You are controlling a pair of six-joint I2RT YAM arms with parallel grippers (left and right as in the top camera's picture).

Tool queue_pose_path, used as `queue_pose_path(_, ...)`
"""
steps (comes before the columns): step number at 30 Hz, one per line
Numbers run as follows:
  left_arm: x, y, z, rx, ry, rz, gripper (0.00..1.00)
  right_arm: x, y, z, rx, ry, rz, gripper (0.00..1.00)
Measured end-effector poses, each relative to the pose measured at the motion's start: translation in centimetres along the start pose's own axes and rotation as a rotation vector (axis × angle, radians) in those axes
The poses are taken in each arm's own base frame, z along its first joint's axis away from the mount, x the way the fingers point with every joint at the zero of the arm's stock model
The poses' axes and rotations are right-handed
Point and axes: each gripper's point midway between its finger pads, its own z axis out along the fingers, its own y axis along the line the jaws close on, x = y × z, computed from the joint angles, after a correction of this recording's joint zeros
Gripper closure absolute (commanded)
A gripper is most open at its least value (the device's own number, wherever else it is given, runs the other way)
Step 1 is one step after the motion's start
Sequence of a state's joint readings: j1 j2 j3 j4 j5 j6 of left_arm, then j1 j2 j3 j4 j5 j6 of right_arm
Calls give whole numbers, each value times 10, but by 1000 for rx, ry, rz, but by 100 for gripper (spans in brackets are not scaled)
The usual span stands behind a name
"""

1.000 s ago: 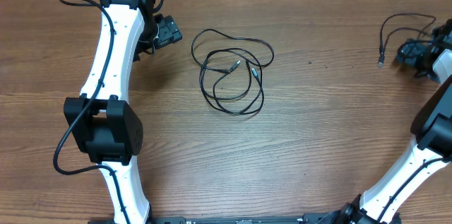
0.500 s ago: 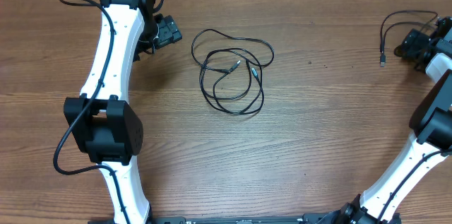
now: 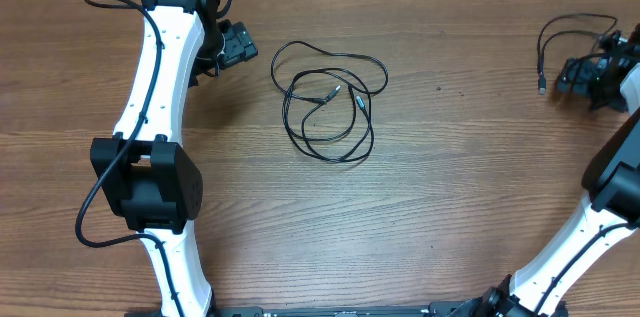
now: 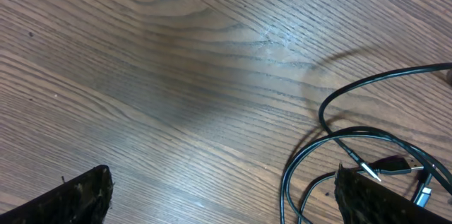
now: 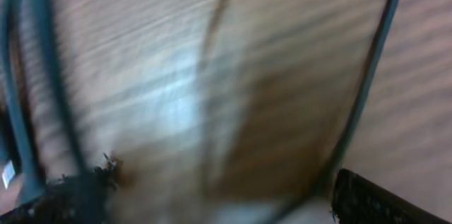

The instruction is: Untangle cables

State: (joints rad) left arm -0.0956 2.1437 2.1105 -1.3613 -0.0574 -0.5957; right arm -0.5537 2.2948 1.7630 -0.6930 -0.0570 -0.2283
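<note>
Cables on the table (image 3: 440, 187): at least two looped cables lie mid-table just beside the left gripper (image 3: 245, 49), and another cable (image 3: 541, 62) curls by the right gripper (image 3: 568, 75). Both grippers' fingers are spread wide, pinching nothing.

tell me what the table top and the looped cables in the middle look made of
Table top: wood or wood-look laminate; brown streaky grain with a soft sheen. Cables: thin black cord, probably a rubber or plastic jacket, smooth and slightly glossy. Their plug ends show silvery, metal-looking tips.
</note>
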Motion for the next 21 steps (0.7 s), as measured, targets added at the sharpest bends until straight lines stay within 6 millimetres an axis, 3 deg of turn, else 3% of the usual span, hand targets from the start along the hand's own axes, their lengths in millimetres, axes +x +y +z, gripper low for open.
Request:
queue_pose_path(5, 0, 0, 0, 0, 0, 0, 0, -14, 3, -55, 0, -39, -27, 0)
queue_pose_path(8, 0, 0, 0, 0, 0, 0, 0, -28, 8, -116, 2, -103, -41, 0)
queue_pose_path(11, 0, 0, 0, 0, 0, 0, 0, -22, 24, -153, -55, -102, -50, 0)
queue_pose_path(14, 0, 0, 0, 0, 0, 0, 0, -22, 49, -175, -159, -129, -68, 0)
queue_pose_path(19, 0, 0, 0, 0, 0, 0, 0, -14, 99, -184, -361, -109, -101, 0)
queue_pose_path(21, 0, 0, 0, 0, 0, 0, 0, -12, 132, -189, -454, -105, -143, 0)
